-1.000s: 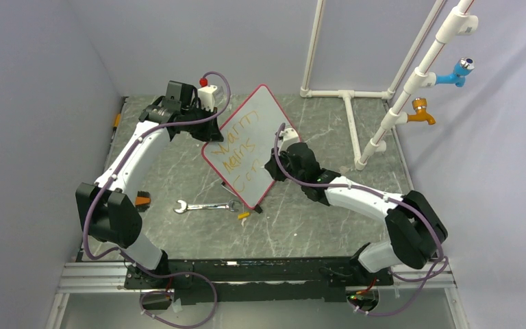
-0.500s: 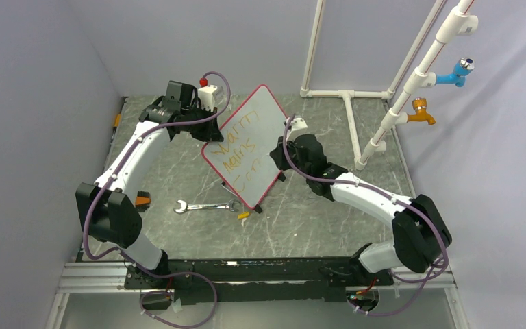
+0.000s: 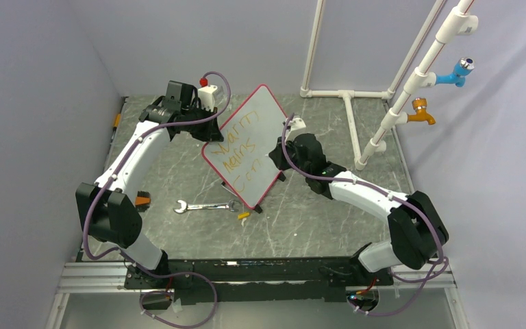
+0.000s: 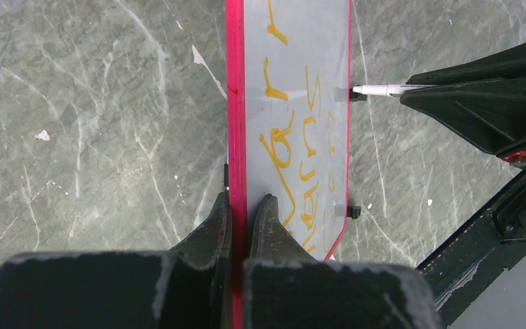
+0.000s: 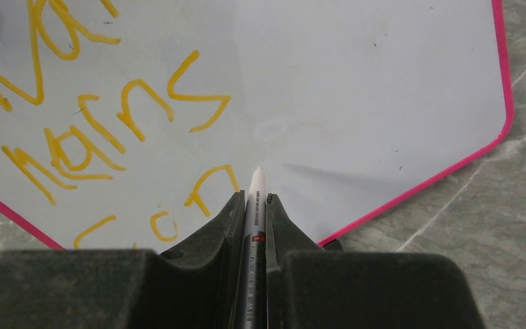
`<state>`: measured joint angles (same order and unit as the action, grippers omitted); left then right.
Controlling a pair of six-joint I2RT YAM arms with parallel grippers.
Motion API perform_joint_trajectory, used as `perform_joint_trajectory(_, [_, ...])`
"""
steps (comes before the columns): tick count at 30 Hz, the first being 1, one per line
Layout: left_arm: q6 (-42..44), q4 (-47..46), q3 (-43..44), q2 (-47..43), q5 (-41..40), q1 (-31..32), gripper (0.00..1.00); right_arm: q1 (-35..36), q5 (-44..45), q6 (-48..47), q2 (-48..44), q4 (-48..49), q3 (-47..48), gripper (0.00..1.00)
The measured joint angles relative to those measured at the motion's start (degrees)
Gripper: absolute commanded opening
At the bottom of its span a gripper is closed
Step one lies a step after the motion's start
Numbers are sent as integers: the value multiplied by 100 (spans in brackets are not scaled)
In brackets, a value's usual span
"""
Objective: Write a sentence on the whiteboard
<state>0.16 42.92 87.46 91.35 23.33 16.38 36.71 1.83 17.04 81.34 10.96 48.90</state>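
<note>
Here left claw [image 4: 246,202] pinches the whiteboard [image 4: 322,34] rim; right claw [image 5: 255,199] pinches a marker [image 5: 255,181] at its face.

Smooth, glossy white face on the whiteboard [image 3: 246,147], rimmed in shiny pink plastic. Matt black, faintly grainy plastic on the left gripper [image 4: 245,202]. Smooth white plastic on the marker [image 5: 255,186]. Bright polished metal on the wrench [image 3: 209,205]. Grey marbled, stone-like, softly sheened table [image 3: 315,219].

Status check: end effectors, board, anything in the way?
Left end effector shut on whiteboard rim, board held tilted. Right end effector shut on marker, tip at board beside orange writing. Wrench lies near board's low corner, not blocking.
</note>
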Motion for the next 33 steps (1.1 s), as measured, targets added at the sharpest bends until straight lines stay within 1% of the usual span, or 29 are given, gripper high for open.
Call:
perform_joint_trajectory(24, [0,2,4,0,-4,11,0,-15,-87,7,9,116,0,0])
perform_joint_trajectory(27, [0,-31,-7,-44,-83,83,0,-15,-87,9,9,116,0,0])
perform_joint_trajectory(33, [2,-4,120,-111,-444,422,0,-15,-85,9,-164,109,-13,0])
